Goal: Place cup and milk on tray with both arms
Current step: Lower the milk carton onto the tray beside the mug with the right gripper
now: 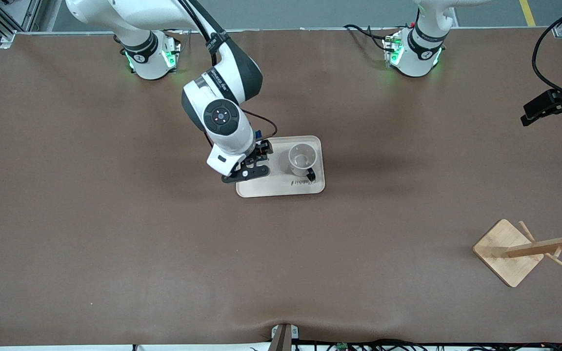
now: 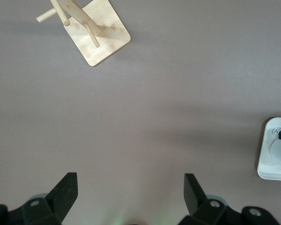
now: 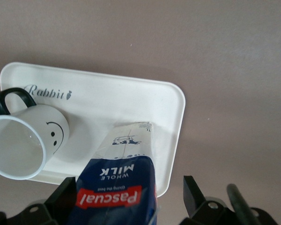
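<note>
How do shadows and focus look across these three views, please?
Front view: a soft dark shadow on the table beside the tray. Right wrist view: the milk looms large and stretched, its lettering readable. Left wrist view: evenly lit, the left gripper fingers in sharp silhouette.

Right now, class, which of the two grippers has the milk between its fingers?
The right gripper, over the tray, has the milk between its open fingers, not gripped; the left gripper is open and empty.

White smiley cup point(image 3: 25, 147) upright on cream tray point(image 3: 131, 101); dark blue milk point(image 3: 122, 183) carton beside it, base on tray
</note>
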You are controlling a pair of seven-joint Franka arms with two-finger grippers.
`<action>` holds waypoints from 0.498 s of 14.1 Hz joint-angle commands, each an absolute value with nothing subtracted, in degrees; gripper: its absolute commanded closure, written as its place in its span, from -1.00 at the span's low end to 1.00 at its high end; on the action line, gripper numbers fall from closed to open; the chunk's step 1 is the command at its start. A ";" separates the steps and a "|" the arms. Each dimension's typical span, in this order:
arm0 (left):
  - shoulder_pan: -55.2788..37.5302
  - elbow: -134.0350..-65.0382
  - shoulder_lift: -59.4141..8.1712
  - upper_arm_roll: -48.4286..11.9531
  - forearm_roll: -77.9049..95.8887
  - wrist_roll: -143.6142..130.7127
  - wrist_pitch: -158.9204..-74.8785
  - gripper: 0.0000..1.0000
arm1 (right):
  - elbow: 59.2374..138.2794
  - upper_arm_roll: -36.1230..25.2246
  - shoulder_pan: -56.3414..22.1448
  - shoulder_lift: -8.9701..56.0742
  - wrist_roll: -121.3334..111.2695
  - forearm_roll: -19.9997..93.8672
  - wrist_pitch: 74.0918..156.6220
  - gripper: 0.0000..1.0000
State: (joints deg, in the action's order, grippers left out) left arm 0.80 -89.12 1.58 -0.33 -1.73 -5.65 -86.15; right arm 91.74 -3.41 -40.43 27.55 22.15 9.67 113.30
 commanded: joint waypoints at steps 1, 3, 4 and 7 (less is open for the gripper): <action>0.70 -89.56 2.02 -0.18 -0.79 -4.66 -86.57 -1.00 | 88.87 -3.08 -38.76 26.89 21.71 8.79 112.85 -1.00; 0.79 -89.56 2.02 -0.18 -0.79 -4.66 -86.57 -1.00 | 86.15 -3.08 -37.18 26.98 22.23 8.79 112.85 -1.00; 0.79 -89.56 2.02 -0.18 -0.88 -4.66 -86.57 -1.00 | 85.26 -3.16 -36.92 26.90 22.41 8.62 112.94 -1.00; 0.88 -90.00 2.02 -0.18 -0.79 -4.66 -86.57 -1.00 | 80.70 -5.36 -34.73 26.19 21.80 8.61 111.63 -1.00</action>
State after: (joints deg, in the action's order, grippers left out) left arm 0.80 -89.31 1.57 -0.34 -1.73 -5.65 -86.15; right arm 83.45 -4.87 -36.75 27.11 22.02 9.43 113.57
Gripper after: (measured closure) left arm 0.000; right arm 0.000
